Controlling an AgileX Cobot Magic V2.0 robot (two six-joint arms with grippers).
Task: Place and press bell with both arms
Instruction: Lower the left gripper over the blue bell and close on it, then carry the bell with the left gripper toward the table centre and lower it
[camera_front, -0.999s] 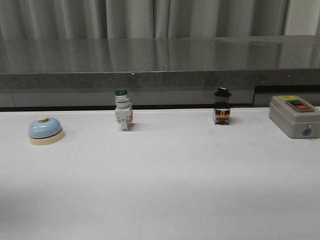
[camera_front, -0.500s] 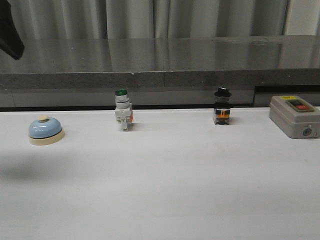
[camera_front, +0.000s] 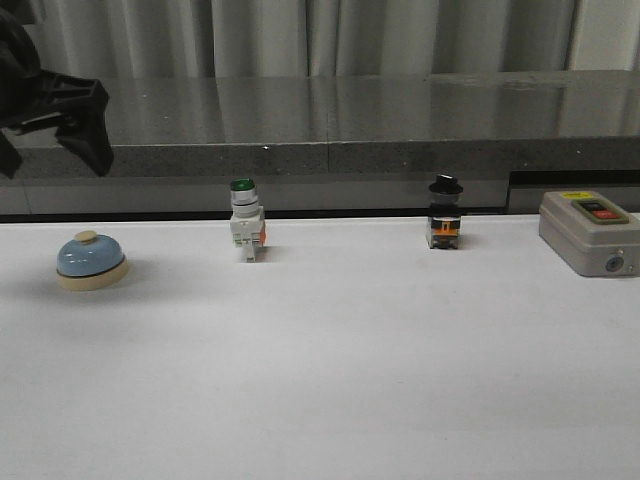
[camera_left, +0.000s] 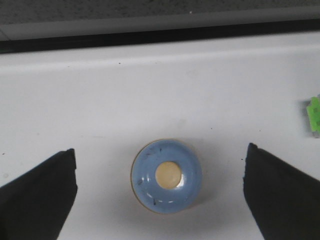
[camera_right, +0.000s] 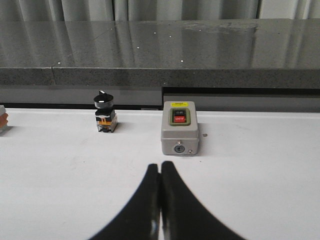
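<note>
Entering since half a second ago: left gripper (camera_front: 45, 125), now being held high at 12 o'clock above the bell (camera_front: 91, 261), fingers (camera_left: 37, 195) spread wide and empty. Bell is sitting at far left of the table (camera_front: 330, 380), untouched. Right gripper (camera_right: 160, 200) is being kept closed, empty. Descent is best kept centred, both fingers straddling the cream base evenly.

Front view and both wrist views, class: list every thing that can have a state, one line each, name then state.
Bell: upright on the table, untouched, nothing pressing its button.
Left gripper: open, fingers spread wide on either side of the bell, above it.
Right gripper: shut, empty, high over the table.
Green-capped switch: standing upright, untouched.
Black-knob switch: standing upright, untouched.
Grey box: resting flat, red button facing up.
</note>
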